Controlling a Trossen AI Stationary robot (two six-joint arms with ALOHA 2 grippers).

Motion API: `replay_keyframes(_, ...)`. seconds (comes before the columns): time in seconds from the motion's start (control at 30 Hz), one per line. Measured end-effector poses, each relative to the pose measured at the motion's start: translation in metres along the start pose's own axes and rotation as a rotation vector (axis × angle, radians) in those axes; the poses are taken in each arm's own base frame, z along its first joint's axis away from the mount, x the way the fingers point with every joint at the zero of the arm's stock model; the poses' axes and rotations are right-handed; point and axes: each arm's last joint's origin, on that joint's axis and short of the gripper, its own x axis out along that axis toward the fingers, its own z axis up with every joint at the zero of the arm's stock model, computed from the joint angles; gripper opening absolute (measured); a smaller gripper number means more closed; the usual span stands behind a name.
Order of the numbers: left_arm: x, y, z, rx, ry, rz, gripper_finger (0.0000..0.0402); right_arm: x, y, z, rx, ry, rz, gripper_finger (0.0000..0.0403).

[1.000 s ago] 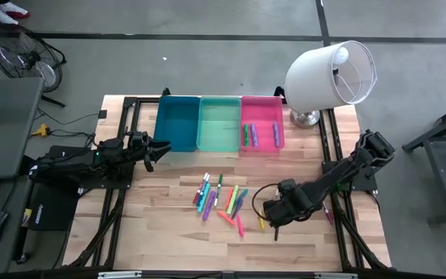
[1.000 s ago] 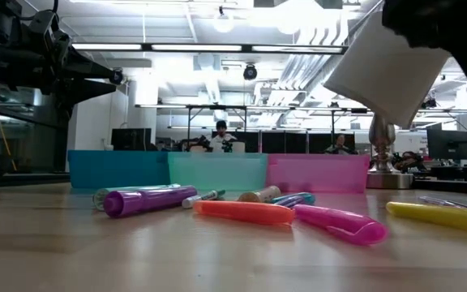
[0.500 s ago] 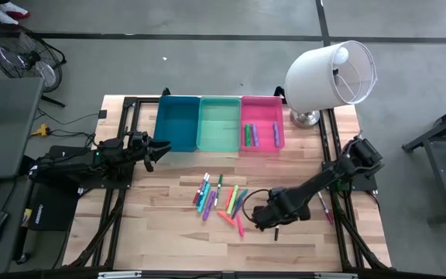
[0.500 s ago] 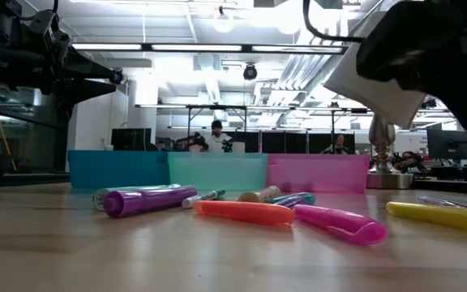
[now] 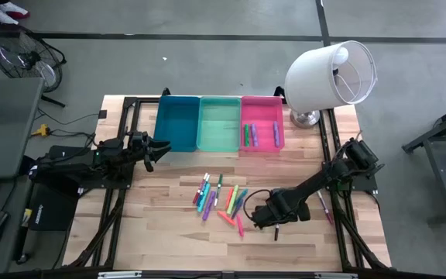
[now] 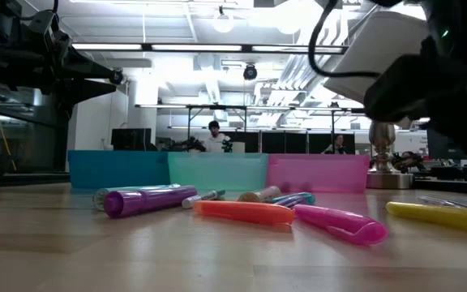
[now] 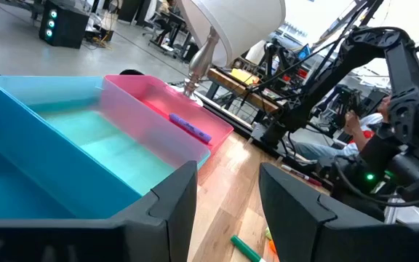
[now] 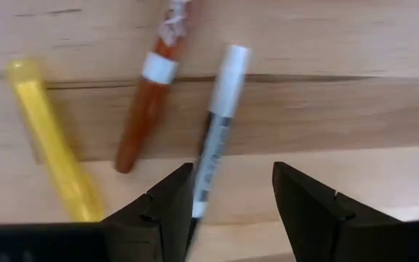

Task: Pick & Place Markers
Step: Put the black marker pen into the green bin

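Several markers (image 5: 221, 201) lie loose on the wooden table, in front of three bins. The low view shows a purple marker (image 6: 148, 199), an orange one (image 6: 244, 212), a pink one (image 6: 340, 223) and a yellow one (image 6: 436, 215). My right gripper (image 5: 259, 218) hovers open to the right of the heap. In its wrist view my right gripper (image 8: 231, 200) has its fingers on either side of a white-and-black marker (image 8: 215, 138), beside an orange-brown marker (image 8: 150, 102) and a yellow marker (image 8: 49, 153). My left gripper (image 5: 158, 147) waits open by the blue bin (image 5: 178, 124).
A mint bin (image 5: 218, 124) and a pink bin (image 5: 280, 143) stand in a row with the blue one at the far side; the pink bin holds three markers (image 5: 252, 135). A white lamp (image 5: 331, 74) stands at the far right corner. Bare wood lies toward the near edge.
My right gripper has moved toward the table's left, to the right of the marker heap, and its arm has come down lower. The markers and my left arm have kept still.
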Motion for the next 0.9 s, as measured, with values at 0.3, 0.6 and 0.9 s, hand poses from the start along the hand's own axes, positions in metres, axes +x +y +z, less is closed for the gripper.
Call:
replay_keyframes(0.3, 0.0, 0.0, 0.0, 0.0, -0.001, 0.0, 0.0147, 0.015, 0.001, 0.008, 0.003, 0.025, 0.062, 0.0177)
replay_keyframes(0.6, 0.0, 0.0, 0.0, 0.0, 0.0, 0.0, 0.0147, 0.031, -0.003, 0.013, -0.004, 0.07, 0.115, 0.0167)
replay_keyframes(0.9, 0.0, 0.0, 0.0, 0.0, 0.0, 0.0, 0.0147, 0.037, -0.006, 0.016, -0.036, 0.064, 0.113, 0.0103)
